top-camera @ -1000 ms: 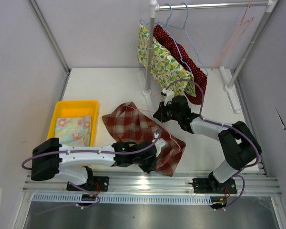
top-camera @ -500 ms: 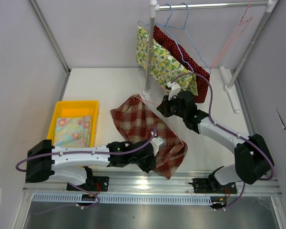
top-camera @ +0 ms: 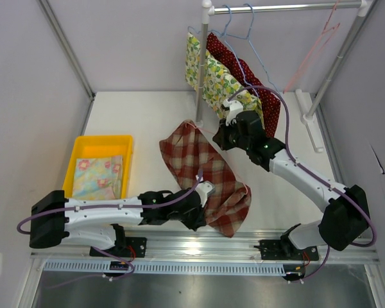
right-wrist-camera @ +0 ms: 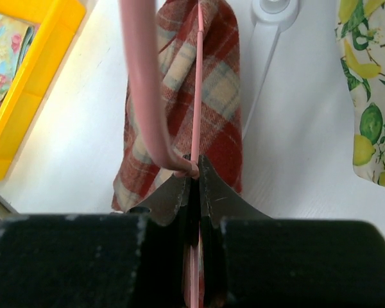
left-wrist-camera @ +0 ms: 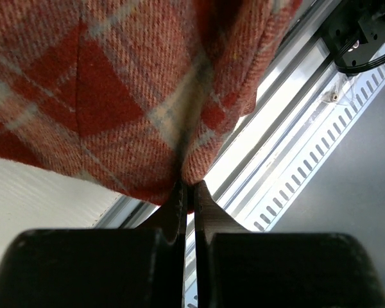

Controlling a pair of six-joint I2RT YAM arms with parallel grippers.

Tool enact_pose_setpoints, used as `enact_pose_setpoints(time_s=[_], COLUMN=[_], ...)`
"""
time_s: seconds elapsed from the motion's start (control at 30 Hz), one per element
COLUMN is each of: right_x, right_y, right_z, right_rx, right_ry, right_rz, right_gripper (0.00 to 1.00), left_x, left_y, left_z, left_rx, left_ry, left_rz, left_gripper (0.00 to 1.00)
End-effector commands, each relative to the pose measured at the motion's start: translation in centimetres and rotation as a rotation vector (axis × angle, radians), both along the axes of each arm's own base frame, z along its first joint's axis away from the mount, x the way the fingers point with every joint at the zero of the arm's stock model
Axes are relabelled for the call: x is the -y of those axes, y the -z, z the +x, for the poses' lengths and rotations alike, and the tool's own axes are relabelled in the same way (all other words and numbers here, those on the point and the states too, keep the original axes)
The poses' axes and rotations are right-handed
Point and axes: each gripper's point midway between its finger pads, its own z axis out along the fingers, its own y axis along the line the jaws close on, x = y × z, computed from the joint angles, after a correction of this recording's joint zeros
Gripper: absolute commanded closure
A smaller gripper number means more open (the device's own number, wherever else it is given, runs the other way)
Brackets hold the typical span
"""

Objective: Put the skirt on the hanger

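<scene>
- Top view — the plaid skirt (top-camera: 208, 176) stretches as a long band. Its long axis runs from the rack post (top-camera: 198, 96) at the far end toward the near rail. The left gripper (top-camera: 202, 215) sits at the near end and the right gripper (top-camera: 222, 137) just beside the far end, but only the left arm holds the skirt.
- Left wrist view — the fingers are pressed together on a fold of the skirt's edge. The cloth spreads up and away from the tips.
- Right wrist view — the fingers are pinched narrow on the pink hanger (right-wrist-camera: 197, 83), whose wire runs straight ahead along the skirt's length. The skirt lies directly beyond the fingertips, under the wire. Whether the cloth already hangs on the wire cannot be told. The coming move likely turns on this alignment — cloth end to wire.
</scene>
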Motion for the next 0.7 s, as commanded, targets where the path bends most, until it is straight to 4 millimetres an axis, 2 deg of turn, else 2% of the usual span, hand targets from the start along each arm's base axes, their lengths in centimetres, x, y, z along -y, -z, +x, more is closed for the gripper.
enact_pose_setpoints(time_s=[0.0, 0.07, 0.17, 0.23, 0.27, 0.3, 0.37, 0.43, 0.47, 0.53, 0.57, 0.63, 0.67], right_x=[-0.2, -0.3, -0.5, -0.6, -1.3, -1.6, -2.0, -2.4, -2.6, -3.0, -2.9, -2.8, -2.7], right_y=[-6.6, -7.5, -10.3, -10.7, -11.1, -11.4, -11.9, -11.6, -11.6, -11.8, -12.6, -13.7, -14.2], right_z=[1.3, 0.9, 0.6, 0.0, -0.6, -1.1, -1.9, -2.3, -2.5, -3.1, -3.4, -3.9, -4.1], right_rx=[0.146, 0.145, 0.163, 0.140, 0.145, 0.154, 0.168, 0.159, 0.154, 0.163, 0.177, 0.187, 0.190], right_ry=[0.038, 0.035, 0.040, 0.037, 0.020, 0.005, 0.008, 0.001, -0.007, -0.025, -0.031, -0.041, -0.045], right_rz=[0.036, 0.034, 0.058, 0.069, 0.072, 0.072, 0.072, 0.067, 0.068, 0.081, 0.098, 0.111, 0.109], right_gripper=[1.00, 1.00, 1.00, 1.00, 1.00, 1.00, 1.00, 1.00, 1.00, 1.00, 1.00, 1.00, 1.00], left_x=[0.4, 0.4, 0.3, 0.2, 0.3, 0.4, 0.8, 1.2, 1.9, 1.3, 1.2, 0.0, -0.8], left_y=[0.2, 0.3, 0.0, -0.6, -1.2, -1.7, -4.2, -6.1, -9.3, -10.8, -13.3, -14.9, -16.3], left_z=[-0.9, -0.8, 0.0, 0.4, 0.9, 1.0, 1.4, 1.8, 2.3, 3.3, 3.8, 5.4, 6.6], left_rx=[-0.045, -0.045, -0.010, 0.013, 0.034, 0.046, 0.080, 0.114, 0.144, 0.194, 0.226, 0.275, 0.297], left_ry=[0.011, 0.010, -0.021, -0.034, -0.046, -0.045, -0.054, -0.057, -0.067, -0.103, -0.130, -0.212, -0.270], left_rz=[-0.020, -0.023, -0.018, -0.030, -0.039, -0.055, -0.132, -0.182, -0.251, -0.255, -0.304, -0.312, -0.329], left_gripper=[1.00, 1.00, 1.00, 1.00, 0.97, 0.87, 0.72, 0.64, 0.62, 0.53, 0.51, 0.46, 0.45])
